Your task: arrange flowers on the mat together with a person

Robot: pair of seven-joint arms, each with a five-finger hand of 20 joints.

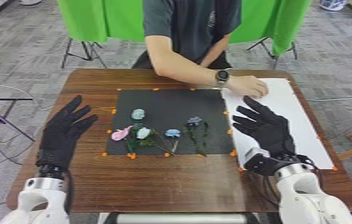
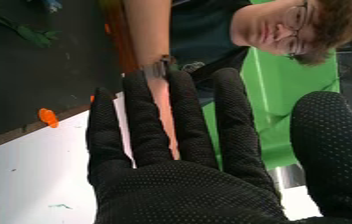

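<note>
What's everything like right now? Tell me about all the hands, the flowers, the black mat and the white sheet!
Left hand: open, empty
Right hand: open, empty
Person's hand: at the white sheet's far end
Pink flower: lying down
White flower: lying down
Pale green flower: lying down
Blue flowers: lying down
Black mat: spread flat
White sheet: lying flat

A pink flower [image 1: 120, 134], a white flower [image 1: 143, 133], a pale green flower [image 1: 138, 114] and two blue flowers [image 1: 172, 133] lay on the flat black mat [image 1: 177, 102].
</note>
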